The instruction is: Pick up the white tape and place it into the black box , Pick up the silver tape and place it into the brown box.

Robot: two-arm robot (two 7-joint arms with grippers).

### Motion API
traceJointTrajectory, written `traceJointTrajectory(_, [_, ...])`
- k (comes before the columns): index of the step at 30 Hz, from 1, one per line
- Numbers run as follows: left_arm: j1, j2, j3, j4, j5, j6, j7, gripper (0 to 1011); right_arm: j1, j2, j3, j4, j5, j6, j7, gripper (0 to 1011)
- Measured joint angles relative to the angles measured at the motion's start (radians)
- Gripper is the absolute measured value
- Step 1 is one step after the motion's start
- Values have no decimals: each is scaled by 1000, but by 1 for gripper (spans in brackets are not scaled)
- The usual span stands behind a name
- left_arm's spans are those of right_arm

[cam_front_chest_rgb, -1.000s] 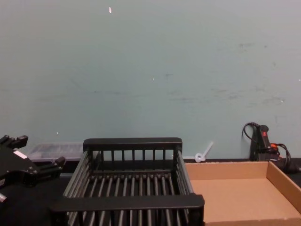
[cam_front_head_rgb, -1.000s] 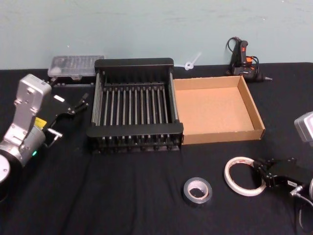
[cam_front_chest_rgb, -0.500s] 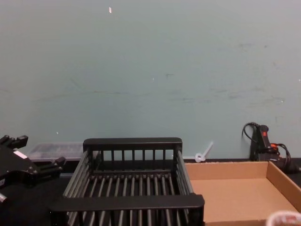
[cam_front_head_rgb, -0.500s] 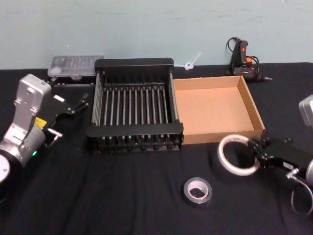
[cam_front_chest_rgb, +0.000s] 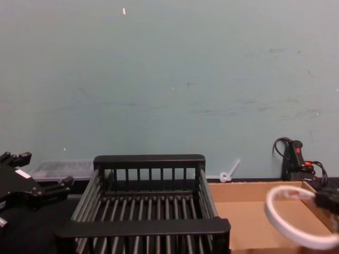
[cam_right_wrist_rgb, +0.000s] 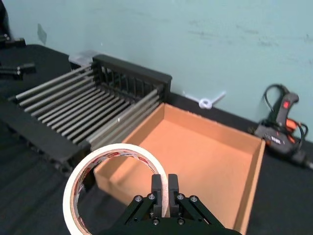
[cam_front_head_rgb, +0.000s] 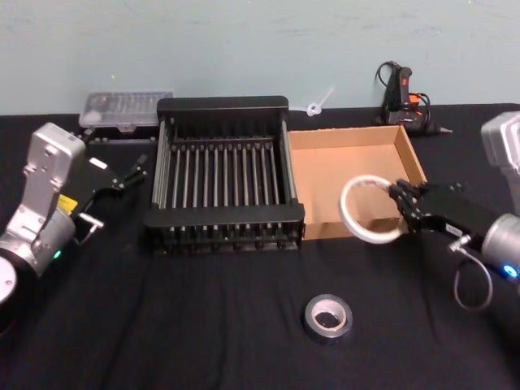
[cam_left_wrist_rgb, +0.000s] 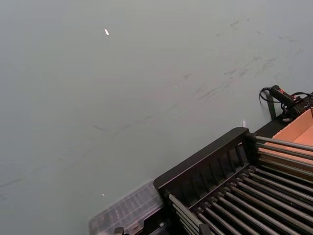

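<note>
Held in the air over the brown box point(cam_front_head_rgb: 357, 183) near wall: white tape point(cam_front_head_rgb: 370, 209), light, stiff ring, pinched at rim by right gripper point(cam_front_head_rgb: 404, 208) fingers; left gripper point(cam_front_head_rgb: 122, 177) parked, apparently open.

A pale blue-green wall point(cam_left_wrist_rgb: 146, 98), scuffed and flecked with a small white mark, took up most of the left wrist view. Below it sat the black box point(cam_left_wrist_rgb: 230, 186), its thick rim running diagonally and its slatted bars visible inside. A corner of the brown box point(cam_left_wrist_rgb: 299, 131) lay just beside the crate's far side. A clear plastic case point(cam_left_wrist_rgb: 124, 211) rested near the crate's other end. A black tool with a cable point(cam_left_wrist_rgb: 282, 97) stood against the wall.
</note>
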Motion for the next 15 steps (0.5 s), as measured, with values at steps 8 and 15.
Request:
traceJointTrajectory(8, [0, 0, 0, 0, 0, 0, 0, 1001, 103, -53, -43, 80, -22, -23, 14, 82])
traceJointTrajectory(15, [0, 0, 0, 0, 0, 0, 0, 1001, 190, -96, -77, 166, -39, -39, 32, 82])
